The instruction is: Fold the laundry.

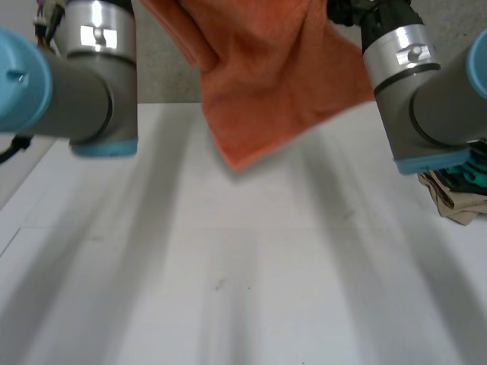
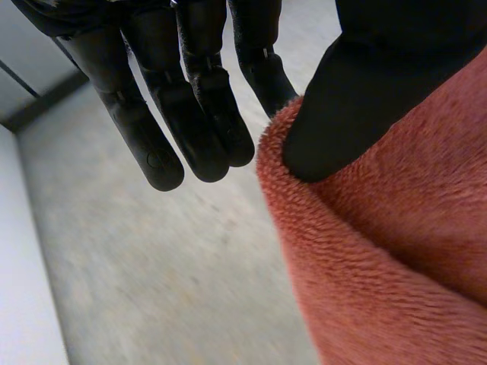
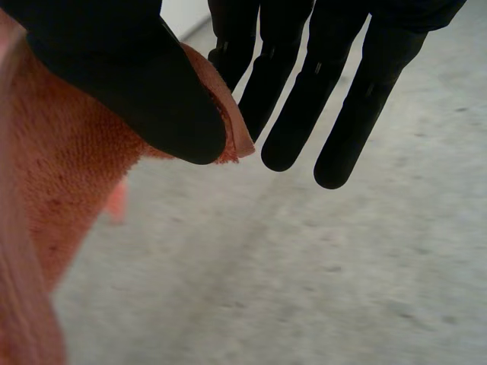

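In the head view you have the orange towel (image 1: 266,84) hanging in the air above the far part of the white table (image 1: 243,289), its lowest corner pointing down and clear of the surface. Your left arm (image 1: 84,76) and right arm (image 1: 426,91) rise on either side of it, and the towel's top runs up between them. A heap of tan and teal cloth (image 1: 456,194) lies on the table just below your right arm.

In the left wrist view your left robot hand (image 2: 198,114) keeps its fingers straight and close together, while the thumb presses down on a folded edge of the towel, pinning it beside the nearest finger. Grey floor (image 2: 152,266) lies beneath.

In the right wrist view your right robot hand (image 3: 129,84) has its thumb clamped on a corner of the towel, the tip of that corner poking out between thumb and nearest finger. The other fingers stay straight.
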Robot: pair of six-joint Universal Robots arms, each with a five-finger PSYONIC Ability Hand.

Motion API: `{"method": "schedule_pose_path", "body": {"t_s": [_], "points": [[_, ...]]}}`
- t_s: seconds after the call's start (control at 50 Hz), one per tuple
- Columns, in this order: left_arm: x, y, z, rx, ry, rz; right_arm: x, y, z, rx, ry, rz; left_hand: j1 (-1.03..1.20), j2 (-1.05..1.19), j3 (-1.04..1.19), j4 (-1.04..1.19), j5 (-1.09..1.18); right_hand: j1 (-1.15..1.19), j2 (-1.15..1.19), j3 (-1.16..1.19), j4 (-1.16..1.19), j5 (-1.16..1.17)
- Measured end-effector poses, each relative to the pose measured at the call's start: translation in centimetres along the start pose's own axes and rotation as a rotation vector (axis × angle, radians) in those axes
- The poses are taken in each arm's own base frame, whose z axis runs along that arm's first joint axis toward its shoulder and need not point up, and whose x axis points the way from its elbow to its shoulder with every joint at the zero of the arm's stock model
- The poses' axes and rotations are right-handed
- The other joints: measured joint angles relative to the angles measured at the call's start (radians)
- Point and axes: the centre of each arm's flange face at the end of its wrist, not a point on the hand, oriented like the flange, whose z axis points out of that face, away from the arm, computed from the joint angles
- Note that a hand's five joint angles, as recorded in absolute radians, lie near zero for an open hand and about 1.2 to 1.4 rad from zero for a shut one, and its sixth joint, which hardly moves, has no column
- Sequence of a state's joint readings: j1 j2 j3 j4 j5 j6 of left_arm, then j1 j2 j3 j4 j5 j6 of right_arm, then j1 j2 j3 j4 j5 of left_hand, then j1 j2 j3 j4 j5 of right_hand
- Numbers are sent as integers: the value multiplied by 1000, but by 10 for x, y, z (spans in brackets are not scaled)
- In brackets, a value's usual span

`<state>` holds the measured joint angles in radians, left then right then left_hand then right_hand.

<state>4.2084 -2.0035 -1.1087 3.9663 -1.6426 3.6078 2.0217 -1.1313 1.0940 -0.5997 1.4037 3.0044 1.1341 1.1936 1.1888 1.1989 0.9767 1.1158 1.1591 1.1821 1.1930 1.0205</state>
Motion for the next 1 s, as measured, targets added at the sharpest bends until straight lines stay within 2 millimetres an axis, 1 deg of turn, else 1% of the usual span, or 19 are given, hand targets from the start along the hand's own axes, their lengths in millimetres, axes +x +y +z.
{"method": "schedule_pose_path", "body": {"t_s": [0.08,0.12,0.14,0.16,0.18,0.24,0.3,0.32,0.34,0.38,0.42,0.44,0.48,0.58,0.66,0.72,0.8,0.9,1.0], "points": [[6,13,-47,-152,91,-2,-6,8,-20,-95,-81,72,0,0,0,0,2,0,9,0,1,0],[13,23,-83,-259,154,-2,-8,23,-42,-221,-114,111,0,1,0,0,2,0,9,0,1,0],[15,25,-93,-286,170,-2,-8,26,-48,-255,-120,120,0,2,0,0,3,0,9,0,1,0],[15,25,-93,-286,170,-2,-8,26,-48,-255,-120,120,0,2,0,0,3,0,9,0,1,0],[21,33,-132,-391,231,0,-11,42,-72,-392,-139,151,0,2,1,0,3,0,9,0,1,0],[26,39,-177,-513,296,5,-18,63,-108,-583,-173,188,0,2,2,0,2,0,9,3,2,0],[27,40,-214,-623,346,13,-29,78,-144,-758,-229,215,0,2,2,0,2,-4,3,-4,-6,-8],[27,40,-220,-641,353,14,-31,81,-150,-785,-241,217,0,2,2,0,2,-10,-16,-26,-30,-25],[26,37,-234,-695,373,15,-38,86,-169,-869,-289,218,-3,-6,-4,-9,-1,-194,-238,-253,-262,-246],[24,33,-243,-738,386,14,-43,88,-184,-929,-336,204,-192,-226,-222,-211,-172,-487,-529,-543,-553,-563],[22,27,-245,-764,391,7,-44,88,-192,-964,-369,179,-508,-501,-492,-488,-448,-766,-789,-825,-838,-823],[20,23,-243,-771,390,1,-44,87,-194,-973,-376,167,-557,-544,-513,-530,-491,-821,-850,-871,-884,-882],[17,14,-233,-769,383,-15,-40,84,-194,-985,-368,134,-911,-906,-886,-907,-855,-894,-947,-969,-976,-973],[7,-4,-199,-705,356,-56,-23,73,-183,-973,-254,103,-942,-989,-983,-998,-929,-895,-955,-979,-990,-975],[0,-2,-169,-638,352,-65,-8,60,-177,-959,-136,124,-942,-991,-983,-998,-929,-895,-955,-979,-990,-975],[-4,9,-153,-607,370,-58,0,53,-176,-959,-73,150,-942,-991,-983,-998,-929,-895,-955,-979,-990,-975],[-4,46,-139,-603,439,-30,7,48,-183,-1002,-9,201,-933,-984,-978,-992,-926,-895,-955,-979,-990,-975],[1,95,-141,-651,543,29,5,49,-195,-1087,-9,229,-778,-852,-847,-855,-805,-895,-955,-979,-990,-975],[5,129,-151,-703,615,104,1,55,-206,-1162,-37,227,-609,-682,-678,-684,-636,-895,-955,-979,-990,-975]]}}
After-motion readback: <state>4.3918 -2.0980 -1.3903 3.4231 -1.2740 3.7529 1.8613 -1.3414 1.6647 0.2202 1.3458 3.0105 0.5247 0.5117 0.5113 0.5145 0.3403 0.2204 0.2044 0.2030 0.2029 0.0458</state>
